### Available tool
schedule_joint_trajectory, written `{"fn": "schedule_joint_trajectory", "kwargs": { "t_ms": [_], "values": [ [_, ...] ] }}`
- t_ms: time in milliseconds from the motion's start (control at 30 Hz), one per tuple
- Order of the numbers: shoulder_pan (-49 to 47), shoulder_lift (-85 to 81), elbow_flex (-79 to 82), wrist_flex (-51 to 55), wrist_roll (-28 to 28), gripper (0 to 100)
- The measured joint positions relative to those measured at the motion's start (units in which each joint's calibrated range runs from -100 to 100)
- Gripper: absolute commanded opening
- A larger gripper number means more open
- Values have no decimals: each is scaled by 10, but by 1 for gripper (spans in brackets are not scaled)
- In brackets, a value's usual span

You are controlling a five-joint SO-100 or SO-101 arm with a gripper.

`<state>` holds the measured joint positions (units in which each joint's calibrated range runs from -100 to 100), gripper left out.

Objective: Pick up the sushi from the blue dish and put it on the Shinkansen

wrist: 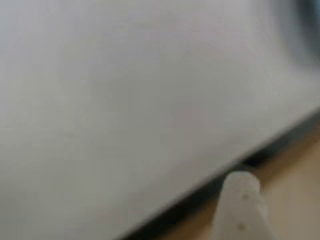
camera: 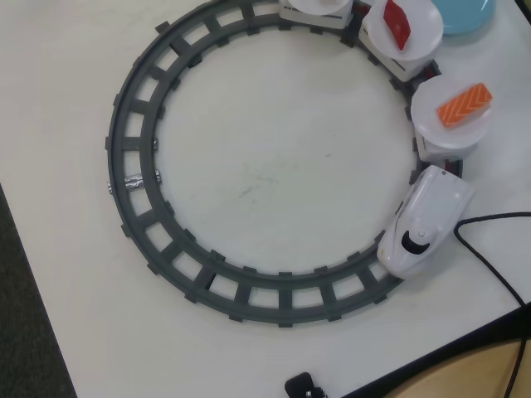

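Observation:
The orange striped sushi (camera: pixel 465 104) lies on a white round plate (camera: pixel 431 116) on the car right behind the Shinkansen (camera: pixel 426 222), which stands on the grey ring track (camera: pixel 133 166) at the right. The blue dish (camera: pixel 465 12) is cut off at the top right and shows nothing on it. My gripper (wrist: pixel 242 187) does not show in the overhead view. In the blurred wrist view only one white fingertip (wrist: pixel 240 200) shows, over the table's edge, with nothing seen in it.
A plain dark red piece (camera: pixel 397 23) sits on the second car's white plate (camera: pixel 423 33). A black cable (camera: pixel 489 249) runs across the table right of the train. A small black object (camera: pixel 304 386) sits at the front edge. A wood-coloured surface (wrist: pixel 295 200) lies beyond the table's front edge.

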<state>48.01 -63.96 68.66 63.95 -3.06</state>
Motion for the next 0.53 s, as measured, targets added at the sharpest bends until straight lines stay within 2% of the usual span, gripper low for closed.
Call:
{"fn": "schedule_joint_trajectory", "kwargs": {
  "t_ms": [233,433,533],
  "values": [
    [3,-173,209,3,0,18],
    [10,-328,243,64,0,18],
    [6,-346,244,72,0,18]
  ]
}}
